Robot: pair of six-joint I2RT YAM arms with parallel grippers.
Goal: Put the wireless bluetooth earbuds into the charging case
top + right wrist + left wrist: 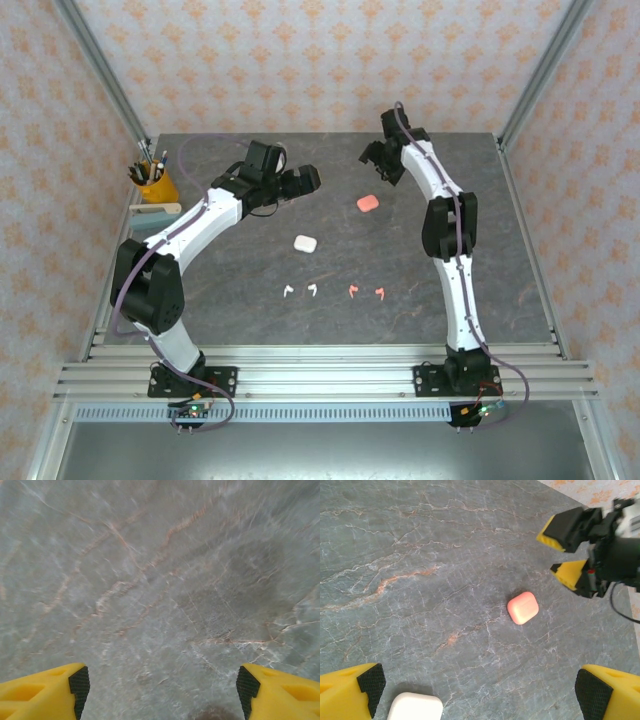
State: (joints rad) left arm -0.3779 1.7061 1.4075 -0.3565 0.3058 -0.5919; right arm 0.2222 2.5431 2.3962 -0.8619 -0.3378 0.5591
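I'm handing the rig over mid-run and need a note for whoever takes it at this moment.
Left pincer: open, empty, over the grey marbled table by the white rounded plastic case.
Right pincer: open, empty, just beyond the coral-pink rounded plastic case.
Two tiny white stemmed plastic earbuds and two coral-pink stemmed earbuds lie loose in a row nearer the arm bases.
Done: nothing; both cases look shut.
Left: open the cases, seat all four earbuds.
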